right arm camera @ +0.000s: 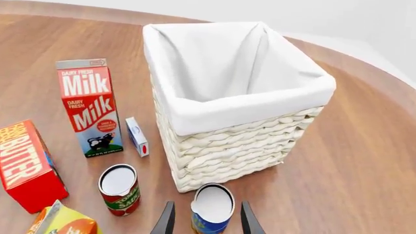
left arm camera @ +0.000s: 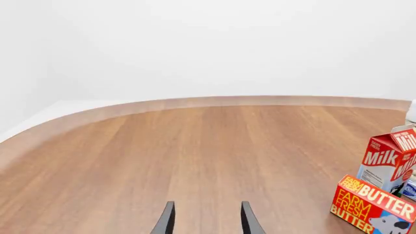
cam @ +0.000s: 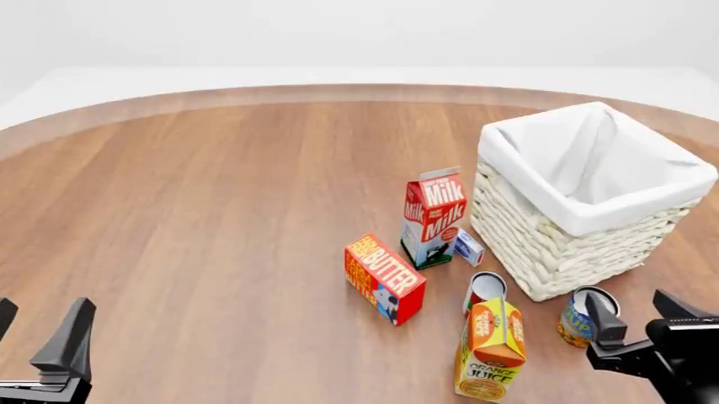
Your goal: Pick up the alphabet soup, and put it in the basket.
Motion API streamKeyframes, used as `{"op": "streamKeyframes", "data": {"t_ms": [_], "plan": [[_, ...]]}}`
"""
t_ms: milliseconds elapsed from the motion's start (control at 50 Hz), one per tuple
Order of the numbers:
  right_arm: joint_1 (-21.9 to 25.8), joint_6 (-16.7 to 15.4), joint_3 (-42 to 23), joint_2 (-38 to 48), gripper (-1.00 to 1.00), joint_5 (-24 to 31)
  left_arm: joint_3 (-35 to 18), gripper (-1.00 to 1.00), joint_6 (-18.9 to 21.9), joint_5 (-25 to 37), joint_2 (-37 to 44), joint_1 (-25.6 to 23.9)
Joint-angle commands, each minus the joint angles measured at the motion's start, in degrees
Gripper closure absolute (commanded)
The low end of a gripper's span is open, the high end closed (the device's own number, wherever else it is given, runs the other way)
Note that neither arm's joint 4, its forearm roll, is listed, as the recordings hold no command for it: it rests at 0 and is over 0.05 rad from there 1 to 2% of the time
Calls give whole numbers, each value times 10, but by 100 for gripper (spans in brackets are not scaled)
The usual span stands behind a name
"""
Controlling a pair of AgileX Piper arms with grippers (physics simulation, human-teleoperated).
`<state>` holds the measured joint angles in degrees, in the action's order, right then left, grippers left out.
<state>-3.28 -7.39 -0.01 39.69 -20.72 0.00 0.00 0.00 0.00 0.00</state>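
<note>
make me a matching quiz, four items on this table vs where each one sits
Items:
1. soup can
2. milk
3. butter
4. left pincer

Places:
A. standing upright beside the small blue-and-white box
B. over bare table, away from the groceries
C. between the right pincer's fingers, near the basket
D. lying on the table in front of the milk

Pairs: 1-C, 2-A, 3-D, 4-B

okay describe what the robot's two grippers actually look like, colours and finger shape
Both are dark, near-black with no markings or cables visible. The left gripper shows blocky tapered fingers on a black base with a pale edge line. The right gripper looks the same, angular and matte. In the wrist views, each shows two slim, pointed black fingers.
</note>
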Motion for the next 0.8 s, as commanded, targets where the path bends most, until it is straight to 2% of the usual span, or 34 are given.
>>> {"op": "streamKeyframes", "data": {"t_ms": [20,800], "plan": [[-2,6,0,85,-100,-66,0,-100,0,0,0,0],[-16,3,0,190,-100,-139,0,-100,0,0,0,0]]}}
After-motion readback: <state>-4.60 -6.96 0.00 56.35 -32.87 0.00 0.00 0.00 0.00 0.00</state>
